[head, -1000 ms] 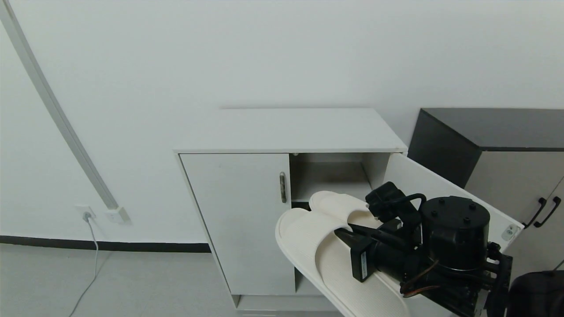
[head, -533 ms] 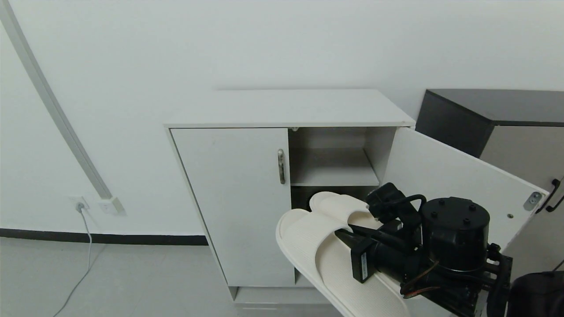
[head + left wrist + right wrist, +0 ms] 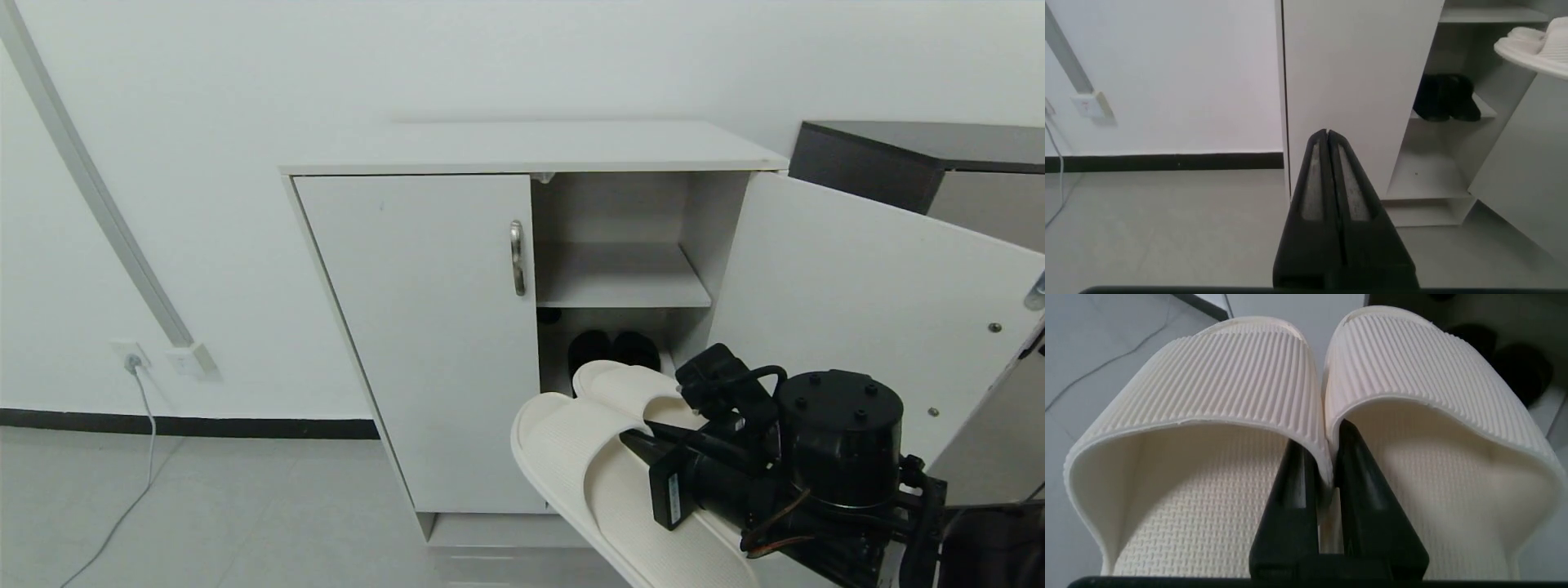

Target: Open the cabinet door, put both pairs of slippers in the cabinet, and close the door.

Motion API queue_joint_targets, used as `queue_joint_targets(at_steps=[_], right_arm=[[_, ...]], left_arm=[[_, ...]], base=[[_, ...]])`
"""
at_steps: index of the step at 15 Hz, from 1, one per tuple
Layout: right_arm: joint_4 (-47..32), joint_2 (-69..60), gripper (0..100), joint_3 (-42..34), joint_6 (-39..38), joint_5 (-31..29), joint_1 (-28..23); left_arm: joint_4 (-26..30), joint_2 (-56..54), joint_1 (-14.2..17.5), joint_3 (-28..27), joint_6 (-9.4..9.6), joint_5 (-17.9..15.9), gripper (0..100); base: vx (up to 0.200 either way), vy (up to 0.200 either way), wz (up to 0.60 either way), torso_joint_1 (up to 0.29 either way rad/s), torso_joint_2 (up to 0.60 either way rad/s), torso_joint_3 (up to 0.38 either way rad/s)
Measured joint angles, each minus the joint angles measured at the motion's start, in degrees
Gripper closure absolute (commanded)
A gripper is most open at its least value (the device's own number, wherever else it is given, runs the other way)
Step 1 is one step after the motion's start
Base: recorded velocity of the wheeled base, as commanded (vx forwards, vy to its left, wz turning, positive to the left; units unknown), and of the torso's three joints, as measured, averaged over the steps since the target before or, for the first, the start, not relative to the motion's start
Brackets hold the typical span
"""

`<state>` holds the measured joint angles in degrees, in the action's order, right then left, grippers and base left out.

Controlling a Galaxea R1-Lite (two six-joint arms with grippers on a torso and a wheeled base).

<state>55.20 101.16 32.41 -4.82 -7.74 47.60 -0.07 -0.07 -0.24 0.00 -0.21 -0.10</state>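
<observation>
The pair of white slippers (image 3: 600, 457) hangs in the air just outside the open right half of the cabinet (image 3: 522, 149), not yet inside it; the left wrist view catches their toes (image 3: 1535, 42) in front of the opening. The two lie side by side, soles down and tilted a little, with their long axis running from the right gripper (image 3: 643, 436) toward the cabinet and their toes pointing at the opening. The right gripper (image 3: 1323, 469) is clamped on them: one finger sits under each strap, and the straps' adjoining inner edges are pinched in the narrow gap between the fingers. A pair of black slippers (image 3: 614, 349) already sits on the shelf below the upper shelf (image 3: 624, 287), toes facing outward, and is also visible in the left wrist view (image 3: 1445, 96). The right door (image 3: 857, 286) is swung wide open, while the left door (image 3: 416, 327) is shut, its metal handle (image 3: 516, 258) upright at its inner edge. The left gripper (image 3: 1327, 140) hangs lower over the floor in front of the left door, its fingers pressed together on nothing. A dark cabinet (image 3: 890, 159) stands just beside the white one on the right, and a wall socket (image 3: 129, 357) with a cable sits well off to the left
</observation>
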Motion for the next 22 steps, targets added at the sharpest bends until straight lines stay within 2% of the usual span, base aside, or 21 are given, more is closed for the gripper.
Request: queue_joint_targets(at_steps=[4, 7, 8, 10, 12, 16, 19, 22], right_arm=[[0.4, 1.0, 100, -0.3, 0.0, 0.0, -0.1], [5.2, 3.5, 100, -0.3, 0.1, -1.7, -0.6], [5.8, 4.8, 100, 0.1, 0.3, -5.1, -0.9], [5.5, 8.2, 100, 4.6, 0.6, -15.5, -1.3], [-3.5, 10.4, 100, 10.8, -0.9, -21.0, -1.3], [-27.2, 10.2, 100, 25.0, -10.1, -30.2, -1.1], [-31.6, 9.3, 100, 34.3, -11.1, -35.3, 0.0], [-31.7, 9.0, 100, 39.2, -8.5, -36.2, 0.3]], left_arm=[[0.1, 0.0, 0.0, 0.0, -0.12, 0.0, 100], [0.0, 0.0, 0.0, 0.0, -0.12, 0.0, 100], [0.0, 0.0, 0.0, 0.0, -0.12, 0.0, 100], [0.0, 0.0, 0.0, 0.0, -0.01, 0.0, 100], [0.0, 0.0, 0.0, 0.0, 0.02, 0.0, 100], [0.0, 0.0, 0.0, 0.0, 0.43, -0.2, 100], [0.0, 0.0, 0.0, 0.0, 0.45, -0.2, 100], [0.0, 0.0, 0.0, 0.0, 0.45, -0.2, 100]], base=[[0.000, 0.000, 0.00, -0.025, 0.41, 0.374], [0.000, 0.000, 0.00, 0.002, 0.10, 0.098], [0.000, 0.000, 0.00, 0.000, 0.00, 0.000], [0.000, 0.000, 0.00, 0.000, 0.00, 0.000], [0.000, 0.000, 0.00, 0.000, 0.00, 0.000], [0.000, 0.000, 0.00, 0.000, 0.00, 0.000], [0.000, 0.000, 0.00, 0.000, 0.00, 0.000], [0.000, 0.000, 0.00, 0.000, 0.00, 0.000]])
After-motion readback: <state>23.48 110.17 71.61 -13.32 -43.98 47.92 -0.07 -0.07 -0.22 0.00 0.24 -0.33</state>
